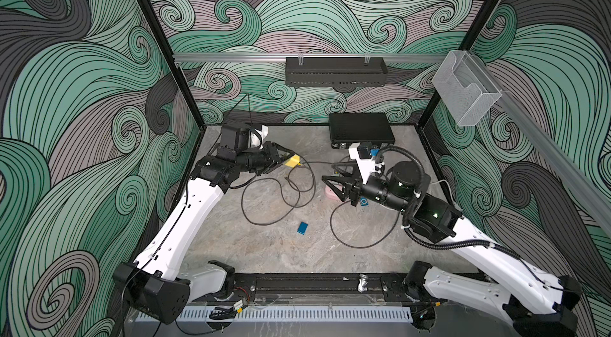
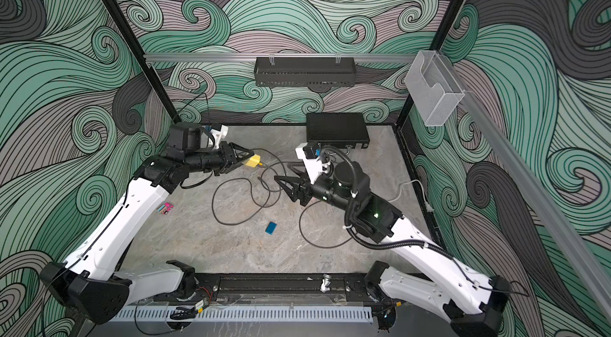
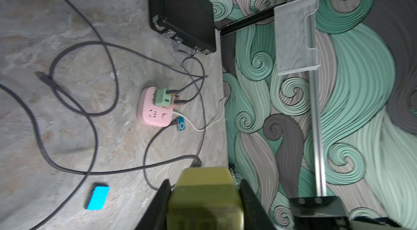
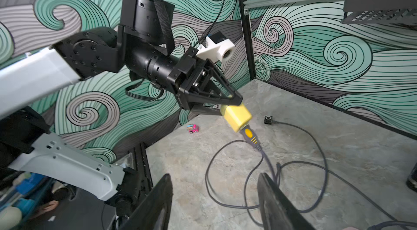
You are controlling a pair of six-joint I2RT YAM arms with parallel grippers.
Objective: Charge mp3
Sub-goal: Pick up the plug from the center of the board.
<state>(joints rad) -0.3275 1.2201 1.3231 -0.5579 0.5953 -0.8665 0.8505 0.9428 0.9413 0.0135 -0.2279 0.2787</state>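
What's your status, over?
Left claw shut on yellow cube charger, off the table. Right claw open, empty. Small blue mp3 player beside pink power strip. Grey cables looped across table.

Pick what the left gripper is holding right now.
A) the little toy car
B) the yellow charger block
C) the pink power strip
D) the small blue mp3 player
B: in the right wrist view the left gripper is clamped on the yellow charger block, lifted off the table, with a grey cable plugged into it and trailing down.
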